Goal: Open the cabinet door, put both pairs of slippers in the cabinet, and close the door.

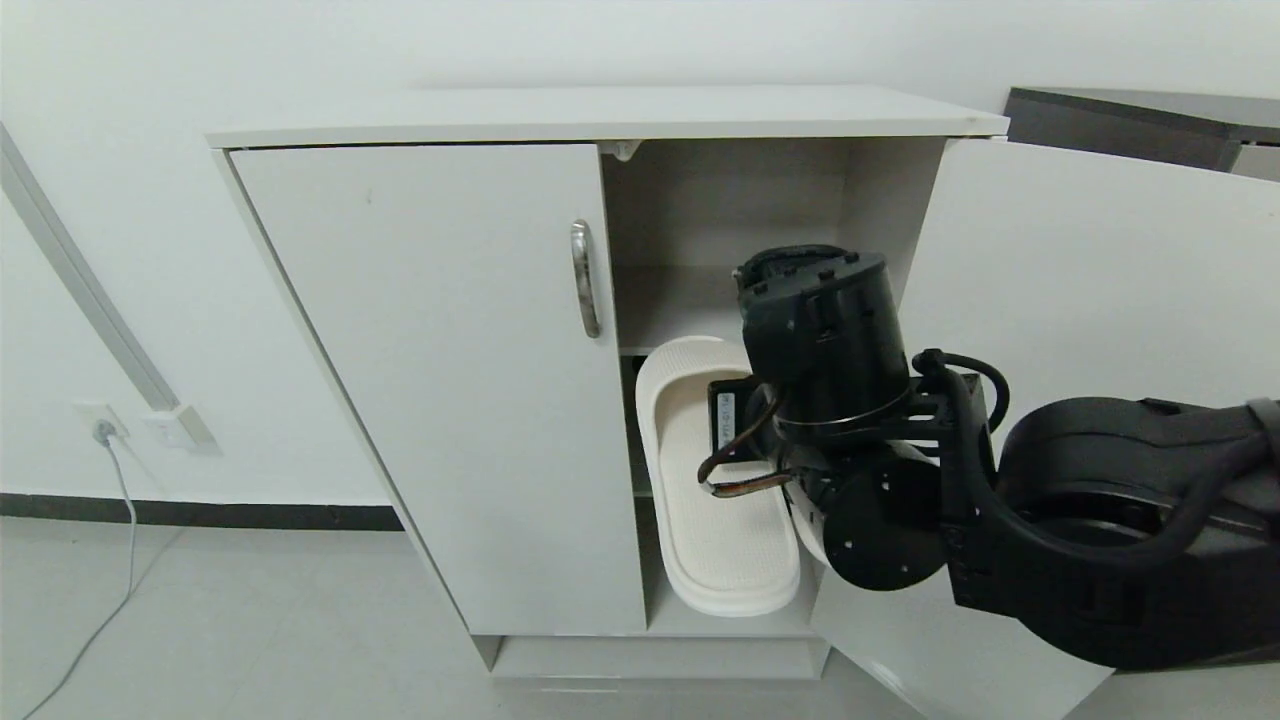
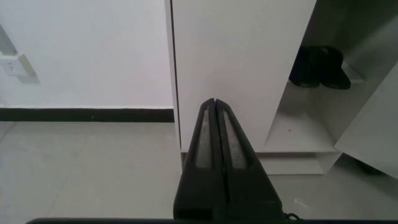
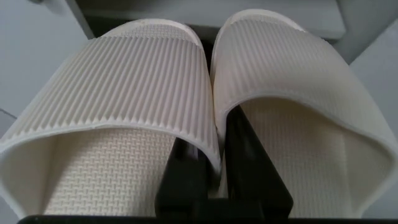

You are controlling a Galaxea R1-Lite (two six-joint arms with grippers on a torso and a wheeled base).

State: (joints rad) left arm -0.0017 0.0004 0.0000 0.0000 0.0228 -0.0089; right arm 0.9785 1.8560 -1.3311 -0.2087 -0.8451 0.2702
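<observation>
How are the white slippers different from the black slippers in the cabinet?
The white slippers are pale; the black slippers are dark. The white slippers are pinched in the right gripper and held at the cabinet opening; the black slippers sit flat inside it, with nothing touching them. In both pairs, the two slippers are side by side.

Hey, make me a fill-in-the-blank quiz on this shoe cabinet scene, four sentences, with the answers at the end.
1. The right gripper is shut on ____ white slippers.
2. The left door, which bears the metal handle, is ____.
3. The dark slippers sit inside the ____.
4. The left gripper is shut and holds ____.
Missing words: two; closed; cabinet; nothing.
</observation>
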